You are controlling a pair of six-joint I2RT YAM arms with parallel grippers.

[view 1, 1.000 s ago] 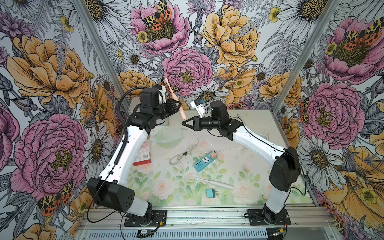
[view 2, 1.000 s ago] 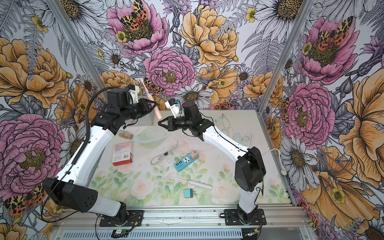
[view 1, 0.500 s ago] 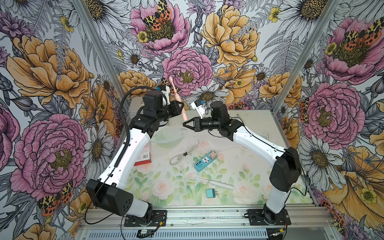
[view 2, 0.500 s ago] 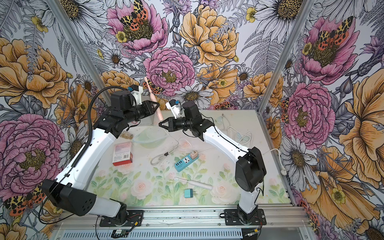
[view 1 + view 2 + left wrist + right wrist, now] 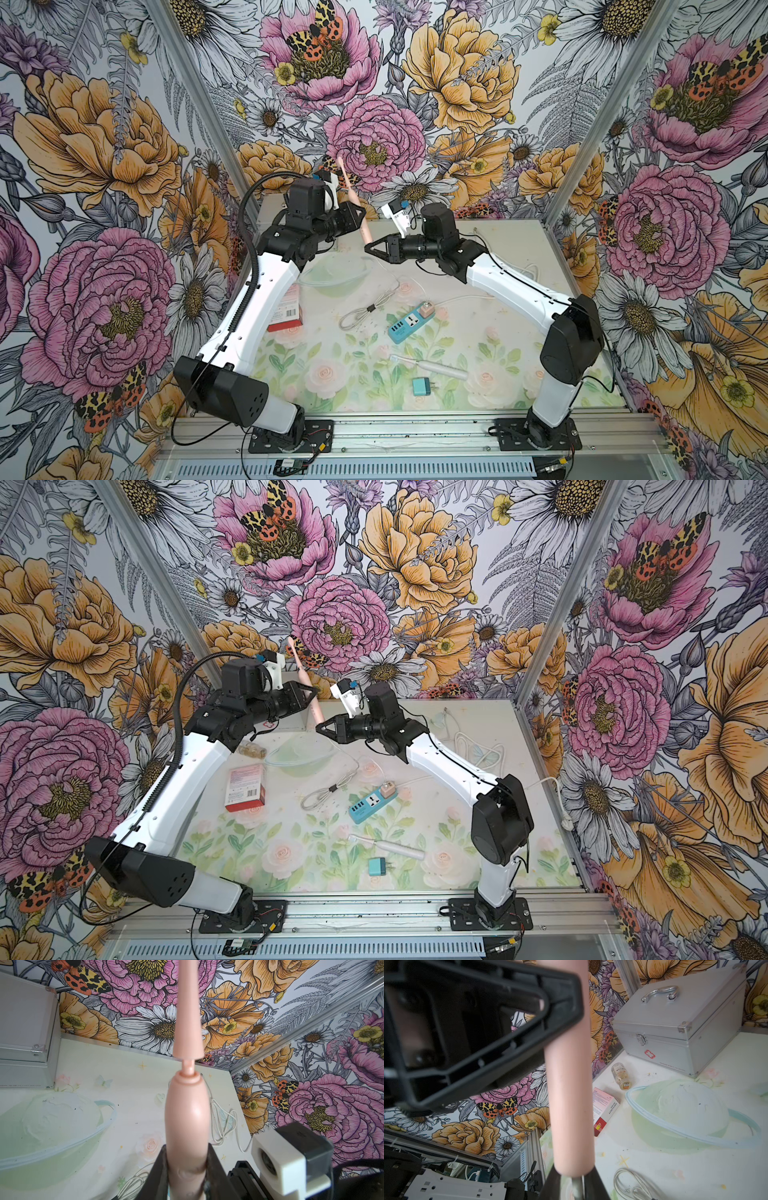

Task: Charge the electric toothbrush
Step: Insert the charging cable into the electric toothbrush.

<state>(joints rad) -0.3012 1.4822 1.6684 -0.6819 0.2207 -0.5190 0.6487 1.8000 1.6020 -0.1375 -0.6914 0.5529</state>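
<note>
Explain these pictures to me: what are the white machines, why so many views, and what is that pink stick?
They are two robot arms mounted at a table. Two pictures come from two cameras overhead and show nearly the same scene; the other two come from cameras on the arms' wrists. The pincer at an arm's tip is its end effector. The left end effector is clamped on a pink toothbrush, head up. The right end effector sits at the brush's lower end; whether it grips anything I cannot tell. On the table lie a power strip, a white toothbrush, a teal plug, a coiled cable and a red box.
</note>
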